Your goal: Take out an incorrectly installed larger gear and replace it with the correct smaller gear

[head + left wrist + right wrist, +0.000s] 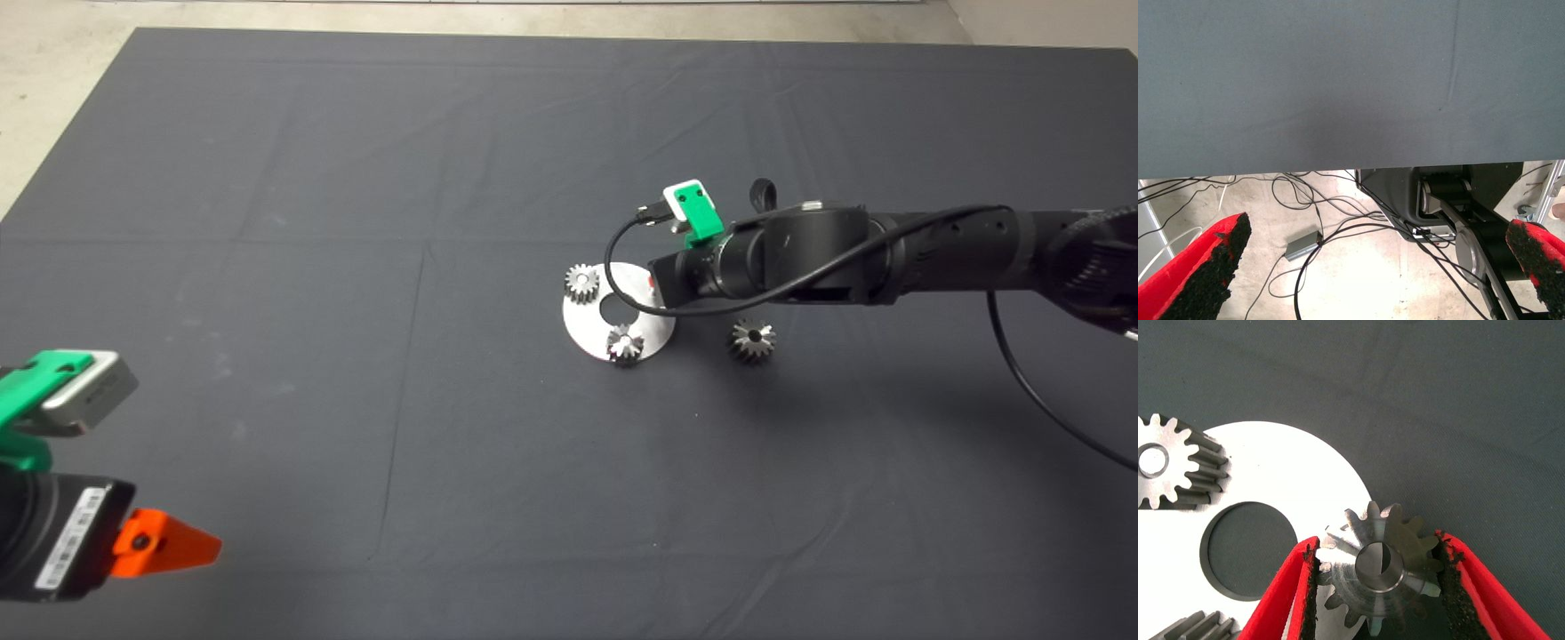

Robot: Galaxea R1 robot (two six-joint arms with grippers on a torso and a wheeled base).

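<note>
Placing the smaller gear (1381, 577) looks to be the step in hand. The right gripper (1378, 540) reaches in from the right and its two red fingers bracket the gear. The black pads (1310, 583) appear pressed against the teeth on opposite sides, so the fingers are nearly closed, with the gear between them. The gear is held above the right rim of the round silver plate (1285, 460), hidden under the gripper from above. To do this well, the grip probably needs to be firm across the tooth tips, since the cone shape could let the pads slide. The lowering should go straight down, so that neither the plate nor the pale flat-toothed gear (1171, 463) at its far left edge is pushed aside. The small shiny gear (625, 344) on the plate's near edge also deserves clearance. The larger gear (753, 340) lies on the mat (356, 178) just right of the plate, apart from it. The left gripper (164, 542) is parked at the near left, fingers spread wide and empty.
</note>
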